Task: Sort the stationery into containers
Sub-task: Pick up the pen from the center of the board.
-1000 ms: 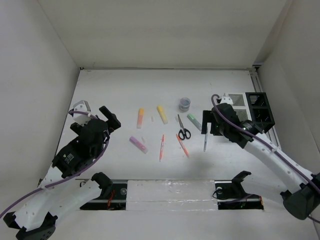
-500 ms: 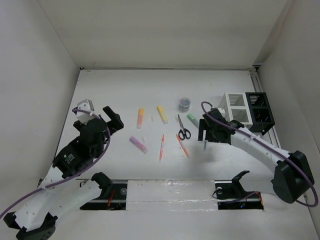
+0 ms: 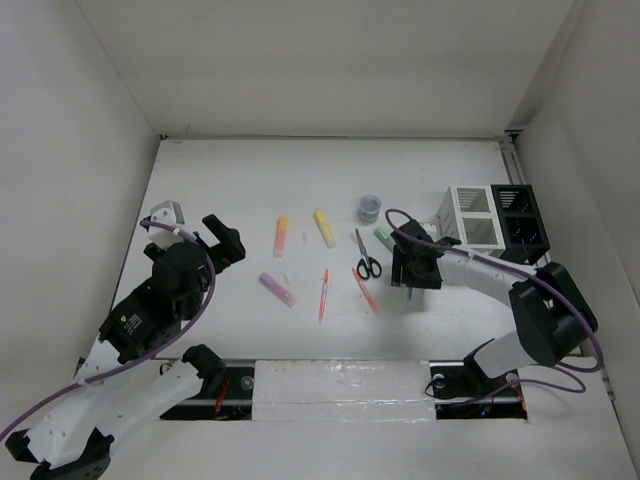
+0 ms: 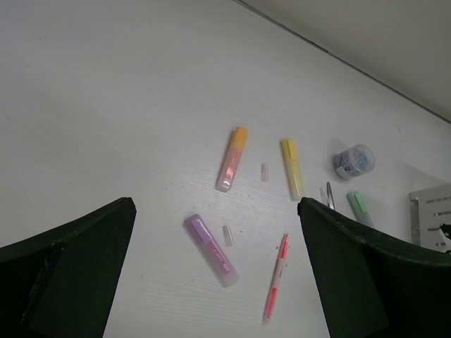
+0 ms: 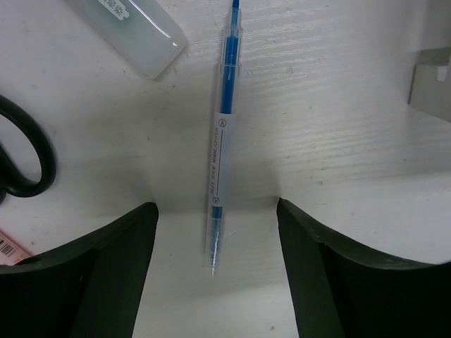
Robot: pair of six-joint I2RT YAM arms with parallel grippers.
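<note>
Since a second ago our right claw (image 3: 411, 270) has swung left and down, away from the white box (image 3: 470, 215), and now stands spread over the blue pen (image 5: 222, 141). That pen lies flat right of bench centre, long axis near-to-far, between our fingers (image 5: 84, 282). Closing should pinch it crosswise.

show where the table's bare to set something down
Bare: far strip behind the clear tub, and left of the orange highlighter up to the left tool. Crowded: scissors to white box, where the right tool straddles the pen.
</note>
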